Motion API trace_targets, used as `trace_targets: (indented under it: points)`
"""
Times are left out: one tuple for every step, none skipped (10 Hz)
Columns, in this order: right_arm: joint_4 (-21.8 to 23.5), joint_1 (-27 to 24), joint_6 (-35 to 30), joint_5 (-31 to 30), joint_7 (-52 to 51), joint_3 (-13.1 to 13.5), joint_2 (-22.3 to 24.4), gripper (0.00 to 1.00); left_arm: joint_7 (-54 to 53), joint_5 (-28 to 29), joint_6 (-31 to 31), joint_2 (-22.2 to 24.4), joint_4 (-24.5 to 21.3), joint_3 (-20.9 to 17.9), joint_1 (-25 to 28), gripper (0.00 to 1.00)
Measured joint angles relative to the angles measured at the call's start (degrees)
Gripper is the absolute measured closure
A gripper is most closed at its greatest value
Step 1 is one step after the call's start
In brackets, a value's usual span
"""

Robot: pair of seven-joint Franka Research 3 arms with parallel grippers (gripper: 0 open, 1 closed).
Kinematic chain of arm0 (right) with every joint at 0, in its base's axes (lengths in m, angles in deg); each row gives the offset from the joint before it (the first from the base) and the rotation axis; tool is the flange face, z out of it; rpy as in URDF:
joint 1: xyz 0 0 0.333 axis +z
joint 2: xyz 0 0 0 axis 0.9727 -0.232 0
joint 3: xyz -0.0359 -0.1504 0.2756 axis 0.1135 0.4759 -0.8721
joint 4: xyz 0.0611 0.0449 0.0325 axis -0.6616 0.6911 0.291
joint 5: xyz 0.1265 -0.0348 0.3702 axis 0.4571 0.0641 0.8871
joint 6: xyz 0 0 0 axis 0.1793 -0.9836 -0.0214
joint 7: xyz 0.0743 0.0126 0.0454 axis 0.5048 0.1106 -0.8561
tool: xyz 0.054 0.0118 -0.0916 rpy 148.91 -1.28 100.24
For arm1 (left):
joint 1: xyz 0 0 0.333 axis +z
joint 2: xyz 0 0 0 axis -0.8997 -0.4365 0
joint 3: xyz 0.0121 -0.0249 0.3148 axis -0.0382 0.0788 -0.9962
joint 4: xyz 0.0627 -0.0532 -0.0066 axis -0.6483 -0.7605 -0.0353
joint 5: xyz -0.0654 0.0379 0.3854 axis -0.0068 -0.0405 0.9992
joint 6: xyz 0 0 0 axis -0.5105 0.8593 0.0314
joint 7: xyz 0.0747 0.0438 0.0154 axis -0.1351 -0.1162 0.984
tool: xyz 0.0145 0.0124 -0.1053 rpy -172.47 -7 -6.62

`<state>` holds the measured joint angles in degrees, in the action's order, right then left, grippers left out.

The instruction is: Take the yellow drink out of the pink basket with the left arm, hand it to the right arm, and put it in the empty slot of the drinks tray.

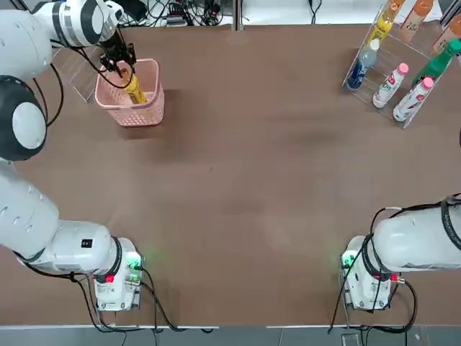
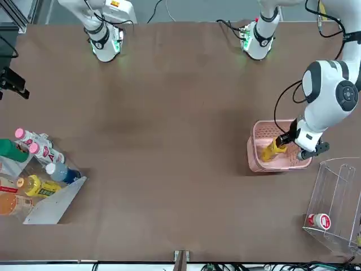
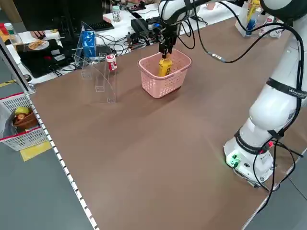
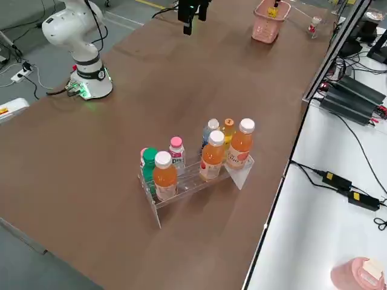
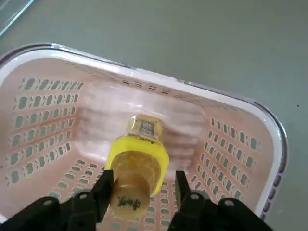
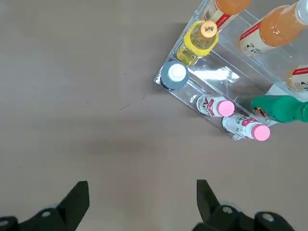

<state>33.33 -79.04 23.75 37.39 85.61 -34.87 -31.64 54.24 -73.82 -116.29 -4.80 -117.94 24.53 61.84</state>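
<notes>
The yellow drink (image 1: 133,88) stands tilted inside the pink basket (image 1: 140,115) at the far left of the table. My left gripper (image 5: 142,185) reaches down into the basket, partly closed, with one finger on each side of the bottle's neck and a thin gap still showing. In the front view the bottle (image 2: 273,149) leans below the left wrist. The drinks tray (image 1: 403,65), a clear rack of several bottles, stands at the far right. My right gripper (image 6: 139,202) hovers open and empty over the table near the tray (image 6: 211,96).
A clear acrylic stand (image 2: 335,209) with a small red-and-white bottle (image 2: 320,221) stands behind the basket near the table's left edge. A white basket (image 3: 21,120) of items sits off the table. Bare brown tabletop (image 1: 252,180) lies between basket and tray.
</notes>
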Motion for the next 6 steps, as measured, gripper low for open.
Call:
trace_targets:
  points:
    - [-0.02, 0.00, 0.00, 0.00, 0.00, 0.00, 0.00, 0.01, 0.00, 0.00, 0.00, 0.00, -0.02, 0.00, 0.00, 0.40]
    - [-0.02, 0.00, 0.00, 0.00, 0.00, 0.00, 0.00, 0.01, 0.00, 0.00, 0.00, 0.00, -0.06, 0.00, 0.00, 0.40]
    - [-0.04, 0.00, 0.00, 0.00, 0.00, 0.00, 0.00, 0.01, 0.02, 0.00, 0.00, 0.00, -0.08, 0.00, 0.01, 0.41]
    - [-0.06, 0.00, 0.00, 0.00, 0.00, 0.00, 0.00, 0.01, 0.02, 0.00, 0.00, 0.01, -0.10, 0.00, 0.04, 0.44]
    - [-0.09, 0.00, 0.00, 0.00, 0.00, 0.00, 0.00, 0.01, 0.02, 0.00, 0.00, 0.05, -0.10, 0.00, 0.05, 0.46]
    - [-0.12, 0.00, 0.00, 0.00, 0.00, 0.00, 0.00, 0.01, 0.03, 0.00, 0.00, 0.09, -0.10, 0.00, 0.07, 0.48]
